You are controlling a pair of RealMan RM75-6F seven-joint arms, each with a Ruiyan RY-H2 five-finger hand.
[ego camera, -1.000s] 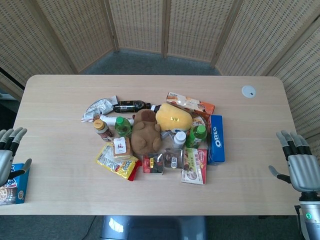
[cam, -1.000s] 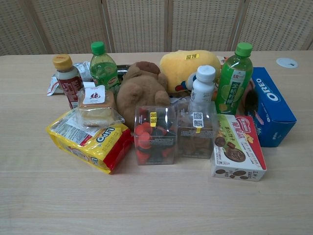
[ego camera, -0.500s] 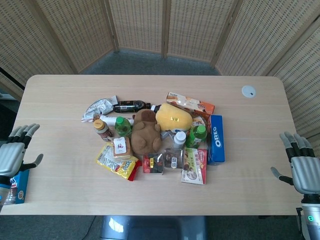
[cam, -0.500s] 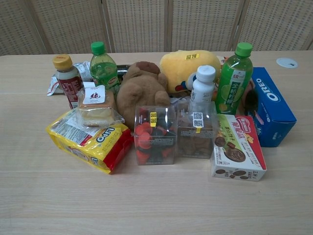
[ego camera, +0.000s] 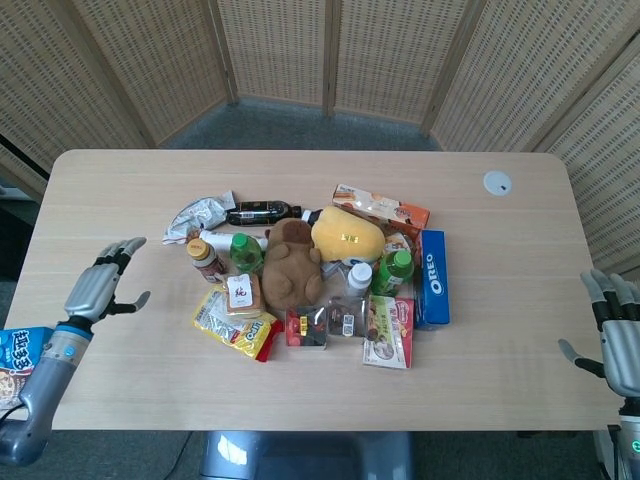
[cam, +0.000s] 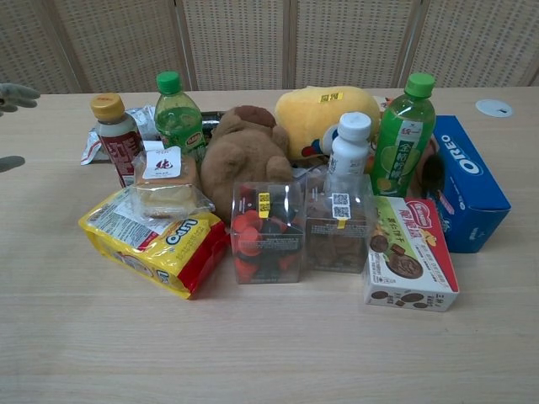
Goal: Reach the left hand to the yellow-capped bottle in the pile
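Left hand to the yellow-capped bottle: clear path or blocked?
Probably clear. The left hand is open over bare table left of the pile, and the yellow-capped bottle stands upright at the pile's left edge. The green-capped bottle crowds only its far side.

Matt pale wood table point(ego camera: 300, 390) showing fine grain, brown toy point(cam: 242, 156) looking plush, yellow snack bag point(cam: 156, 244) gleaming glossy plastic, woven wicker screens point(ego camera: 330, 50) standing behind
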